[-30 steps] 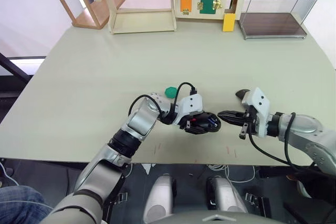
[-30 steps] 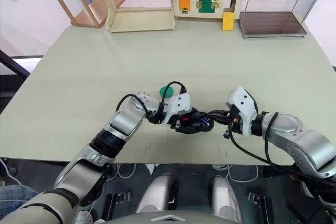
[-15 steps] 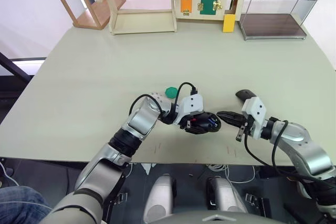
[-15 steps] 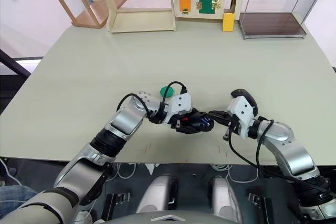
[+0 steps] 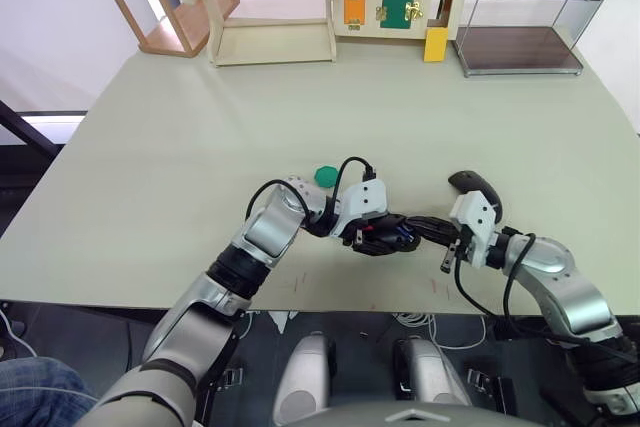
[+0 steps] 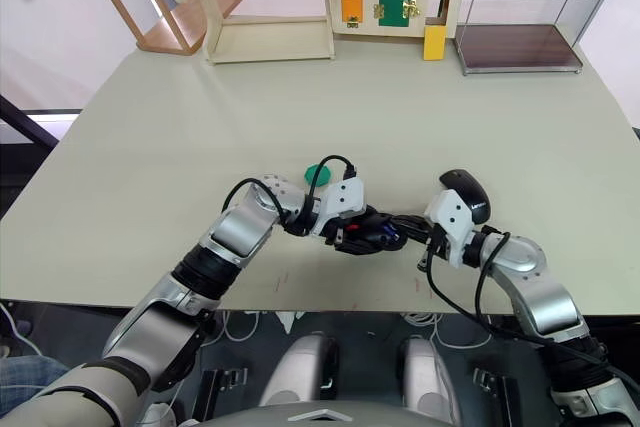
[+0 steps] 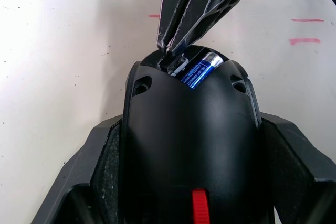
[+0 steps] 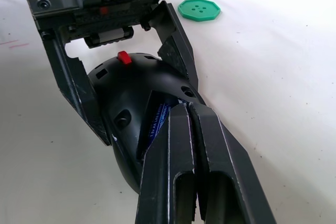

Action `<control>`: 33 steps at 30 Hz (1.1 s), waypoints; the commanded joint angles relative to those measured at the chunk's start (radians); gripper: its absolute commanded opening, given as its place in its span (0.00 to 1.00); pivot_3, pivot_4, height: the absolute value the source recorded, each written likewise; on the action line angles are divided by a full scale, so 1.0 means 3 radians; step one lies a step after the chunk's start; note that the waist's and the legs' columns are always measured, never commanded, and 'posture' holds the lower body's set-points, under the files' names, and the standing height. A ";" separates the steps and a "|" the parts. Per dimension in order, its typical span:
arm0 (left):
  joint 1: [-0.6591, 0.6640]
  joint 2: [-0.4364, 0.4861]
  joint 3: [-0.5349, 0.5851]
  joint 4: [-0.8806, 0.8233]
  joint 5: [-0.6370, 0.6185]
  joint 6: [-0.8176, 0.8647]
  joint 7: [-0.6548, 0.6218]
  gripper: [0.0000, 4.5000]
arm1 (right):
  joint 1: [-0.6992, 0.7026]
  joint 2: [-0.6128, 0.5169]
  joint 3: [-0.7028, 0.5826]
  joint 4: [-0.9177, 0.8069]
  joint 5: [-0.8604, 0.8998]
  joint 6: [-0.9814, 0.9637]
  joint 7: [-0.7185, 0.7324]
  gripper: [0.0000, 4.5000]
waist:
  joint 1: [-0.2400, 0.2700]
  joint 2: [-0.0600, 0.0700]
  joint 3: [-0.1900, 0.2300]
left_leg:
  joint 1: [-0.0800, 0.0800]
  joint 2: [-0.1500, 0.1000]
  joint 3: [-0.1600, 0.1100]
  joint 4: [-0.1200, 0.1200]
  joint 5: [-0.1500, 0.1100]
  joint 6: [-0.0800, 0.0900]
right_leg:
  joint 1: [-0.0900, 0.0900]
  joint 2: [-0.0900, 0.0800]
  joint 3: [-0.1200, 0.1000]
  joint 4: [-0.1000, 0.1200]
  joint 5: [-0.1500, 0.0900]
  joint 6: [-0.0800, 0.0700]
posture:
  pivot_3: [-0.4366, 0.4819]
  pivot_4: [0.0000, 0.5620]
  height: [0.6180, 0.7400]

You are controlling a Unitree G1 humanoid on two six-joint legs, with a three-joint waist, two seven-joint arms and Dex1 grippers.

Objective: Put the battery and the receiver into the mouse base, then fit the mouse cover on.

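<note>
Left wrist view is giving me the mouse base (image 7: 191, 145) clamped between my left gripper's (image 7: 191, 182) two fingers, one on each flank. The battery (image 7: 198, 72) is lying in its hollow at the end of the base facing the right gripper. My right gripper (image 8: 184, 129), fingers pressed together, is poking its tips into that same end beside the battery. I am seeing a small grey piece at those tips, but I cannot tell whether it is the receiver. From the head, the mouse cover (image 5: 474, 185) is sitting on the table (image 5: 200, 127) just behind the right arm, and a green disc (image 5: 326, 175) is lying behind the left gripper.
</note>
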 commanded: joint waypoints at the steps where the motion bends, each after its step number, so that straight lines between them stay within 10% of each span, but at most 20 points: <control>1: 0.0039 -0.0010 -0.0083 0.0071 0.0050 0.0055 0.0012 0.66 | -0.0035 0.0022 -0.0020 -0.0025 -0.0034 -0.0049 0.0042 0.01 | 0.0000 0.0000 0.0000 | 0.0000 0.0000 0.0000 0.0000 0.0000 0.0000 | 0.0000 0.0000 0.0000 0.0000 0.0000 0.0000 | 0.48 0.27 1.00; 33: -0.0011 0.0039 -0.0065 0.0150 0.0060 0.0001 -0.0010 0.66 | 0.0123 0.0133 -0.0268 -0.0110 0.0160 -0.0050 0.0132 0.01 | -0.0006 -0.0002 -0.0011 | 0.0024 0.0001 0.0002 -0.0001 0.0000 0.0000 | 0.0018 0.0002 0.0004 0.0004 -0.0001 -0.0001 | 0.48 0.27 1.00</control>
